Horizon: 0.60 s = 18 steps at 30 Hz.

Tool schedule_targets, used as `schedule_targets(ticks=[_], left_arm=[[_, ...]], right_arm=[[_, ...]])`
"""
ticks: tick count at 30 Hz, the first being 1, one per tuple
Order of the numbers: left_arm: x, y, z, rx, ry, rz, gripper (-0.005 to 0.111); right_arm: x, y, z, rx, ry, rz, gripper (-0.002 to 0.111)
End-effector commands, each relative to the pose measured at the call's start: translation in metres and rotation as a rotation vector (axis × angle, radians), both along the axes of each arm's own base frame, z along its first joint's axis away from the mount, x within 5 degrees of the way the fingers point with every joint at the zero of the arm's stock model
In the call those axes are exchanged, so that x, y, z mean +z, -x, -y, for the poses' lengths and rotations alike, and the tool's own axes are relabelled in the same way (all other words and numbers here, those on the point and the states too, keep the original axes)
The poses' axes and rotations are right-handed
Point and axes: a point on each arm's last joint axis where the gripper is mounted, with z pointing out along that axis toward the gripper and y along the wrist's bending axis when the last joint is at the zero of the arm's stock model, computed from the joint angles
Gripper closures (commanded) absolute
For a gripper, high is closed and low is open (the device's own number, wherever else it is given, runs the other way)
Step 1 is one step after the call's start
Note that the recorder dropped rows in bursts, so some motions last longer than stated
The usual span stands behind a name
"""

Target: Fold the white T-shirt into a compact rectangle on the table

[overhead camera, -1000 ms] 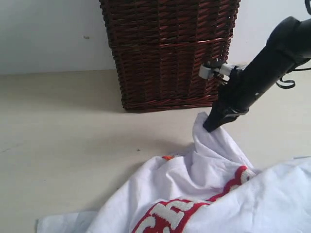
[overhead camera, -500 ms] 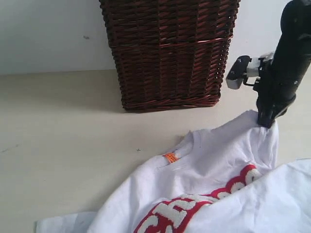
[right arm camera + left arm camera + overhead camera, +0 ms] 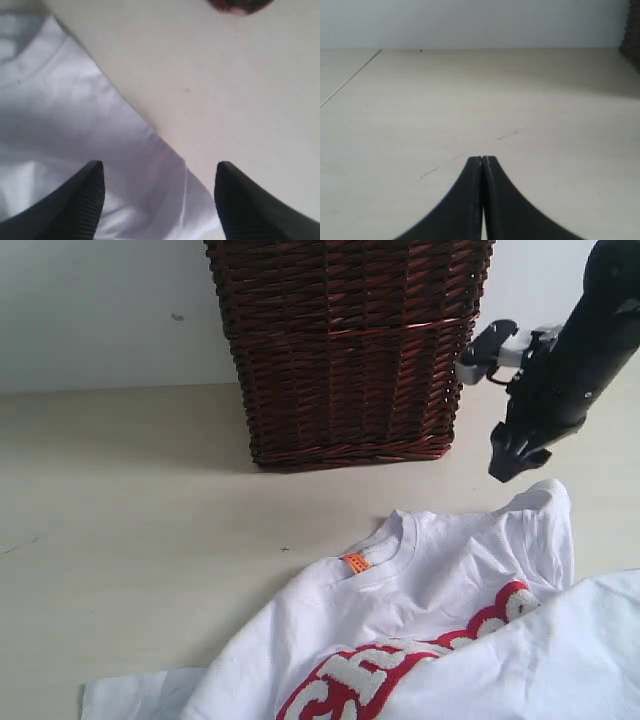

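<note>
Right black claw (image 3: 512,455) spread wide, empty, hovering just above the far right shoulder of the wrinkled white cotton T-shirt (image 3: 430,580), lying on the near right of the smooth pale beige table (image 3: 130,490), on the near side of the dark brown wicker basket (image 3: 345,340). Left black claw (image 3: 482,159) pressed shut over the table. Small orange collar tag (image 3: 353,562) and red-outlined fuzzy white chest letters (image 3: 370,670) both unreadable, the letters partly covered.
</note>
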Motion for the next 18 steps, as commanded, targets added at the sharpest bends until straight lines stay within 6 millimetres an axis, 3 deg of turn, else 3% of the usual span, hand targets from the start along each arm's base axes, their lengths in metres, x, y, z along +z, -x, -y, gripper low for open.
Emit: schedule_targets(ticks=[1,5,11,18], left_arm=[[0.001,0.000,0.000,0.002,0.002,0.011,0.107],[0.001,0.000,0.000,0.002,0.002,0.011,0.107],[0.001,0.000,0.000,0.002,0.002,0.011,0.107],[0.001,0.000,0.000,0.002,0.002,0.011,0.107]], right_arm=[[0.012,0.008,-0.028,0.013,-0.176,-0.016,0.046],[-0.030,0.010,-0.050,0.058,-0.176,-0.159,0.046],[-0.078,0.011,-0.067,0.054,-0.113,-0.274,0.049],[-0.112,0.017,-0.081,0.085,-0.007,-0.324,0.085]])
